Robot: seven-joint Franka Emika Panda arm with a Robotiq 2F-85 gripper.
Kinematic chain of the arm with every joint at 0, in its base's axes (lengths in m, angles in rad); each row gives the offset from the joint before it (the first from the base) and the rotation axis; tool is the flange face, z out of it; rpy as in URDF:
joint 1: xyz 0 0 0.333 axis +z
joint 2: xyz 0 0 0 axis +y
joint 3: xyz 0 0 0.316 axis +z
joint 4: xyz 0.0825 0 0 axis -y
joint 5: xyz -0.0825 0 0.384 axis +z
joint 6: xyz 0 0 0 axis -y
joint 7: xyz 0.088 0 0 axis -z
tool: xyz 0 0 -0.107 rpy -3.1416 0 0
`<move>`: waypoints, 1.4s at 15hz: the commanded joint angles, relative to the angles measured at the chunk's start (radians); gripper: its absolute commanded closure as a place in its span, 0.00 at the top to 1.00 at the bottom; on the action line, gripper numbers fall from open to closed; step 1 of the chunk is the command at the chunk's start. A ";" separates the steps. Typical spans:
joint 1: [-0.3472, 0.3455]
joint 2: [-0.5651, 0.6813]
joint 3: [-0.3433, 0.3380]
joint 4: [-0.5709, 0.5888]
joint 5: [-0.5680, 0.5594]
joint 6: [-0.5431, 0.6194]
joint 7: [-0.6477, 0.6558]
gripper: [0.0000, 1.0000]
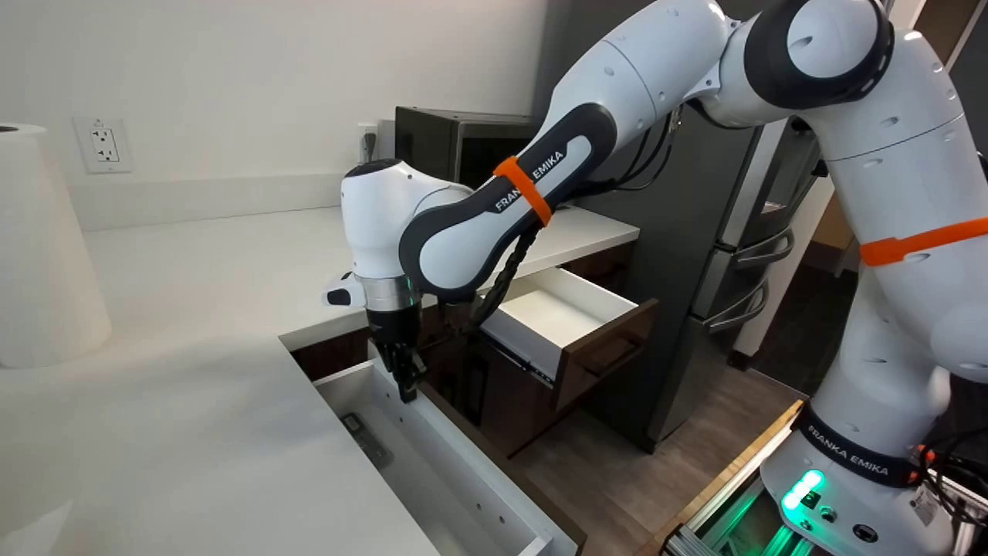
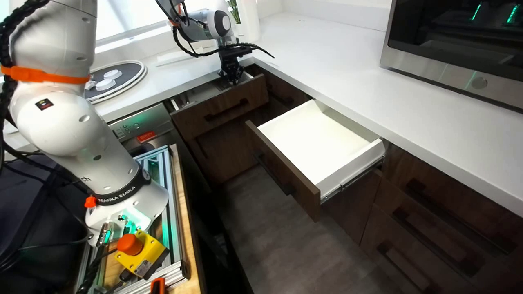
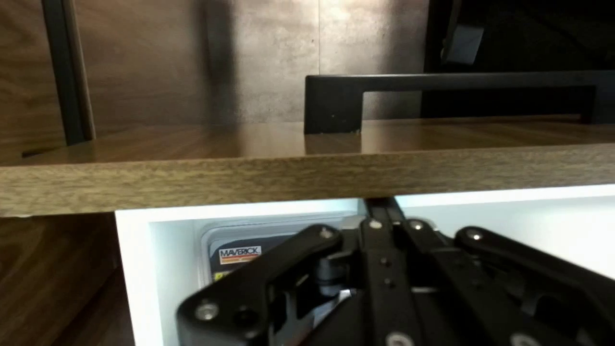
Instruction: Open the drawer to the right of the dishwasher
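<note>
The wide drawer with a dark brown front stands open in both exterior views. It sits right of the dishwasher, and its inside is pale grey-white. In the wrist view its front's top edge runs across the frame, with the black handle on the outer side. My gripper points down into the drawer, behind the front panel, near the corner end; it also shows in an exterior view. In the wrist view the fingers are together with nothing seen between them. The tips are hidden under the front's edge; contact cannot be told.
A shorter drawer with a bright white inside stands open close by. A packaged item lies in the wide drawer. The white countertop overhangs it. A paper towel roll, microwave and fridge stand around.
</note>
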 commanded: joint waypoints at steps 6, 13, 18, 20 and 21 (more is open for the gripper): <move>-0.038 -0.100 -0.003 -0.155 -0.042 -0.131 -0.018 0.00; -0.072 -0.158 -0.011 -0.265 -0.083 -0.141 -0.019 0.00; -0.092 -0.202 -0.016 -0.334 -0.111 -0.136 -0.011 0.00; -0.099 -0.214 -0.017 -0.354 -0.116 -0.137 -0.011 0.00; -0.101 -0.218 -0.017 -0.362 -0.119 -0.137 -0.009 0.00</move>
